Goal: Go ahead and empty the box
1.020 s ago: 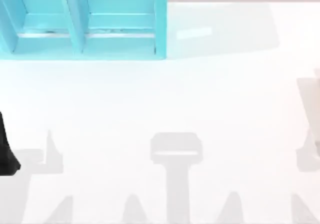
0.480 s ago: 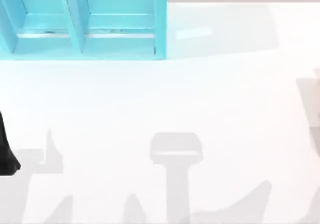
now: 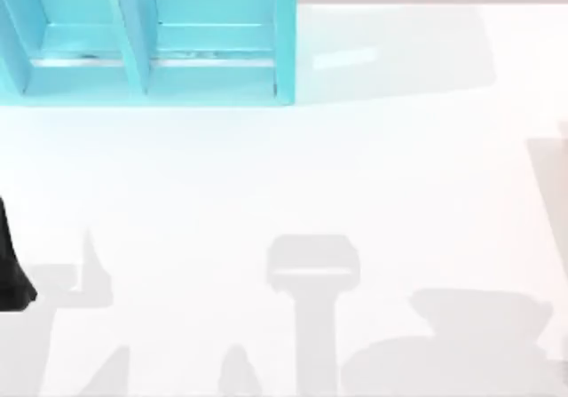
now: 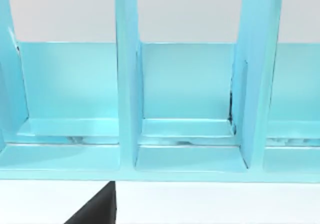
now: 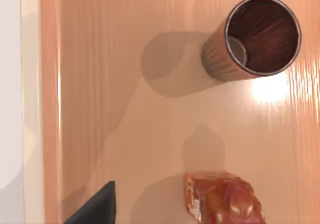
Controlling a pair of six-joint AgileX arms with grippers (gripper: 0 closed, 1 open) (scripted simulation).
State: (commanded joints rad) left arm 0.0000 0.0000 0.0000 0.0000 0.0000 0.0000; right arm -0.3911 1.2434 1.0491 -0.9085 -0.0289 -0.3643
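Although the right wrist view looks straight down into the box (image 5: 100,83), a black finger (image 5: 95,206) is cut off at the picture's edge, so I cannot tell how that gripper's fingers stand. Inside the box are two things: one upright brown cup (image 5: 255,38), well beyond the finger, and one orange packet (image 5: 222,199) just beside it, partly cropped. Bare floor lies between them. One box wall (image 5: 47,103) runs along the white table (image 5: 10,83). The left wrist view faces a blue rack (image 4: 190,103) with three open bays, the outer two cropped; its fingers' spread is likewise unclear.
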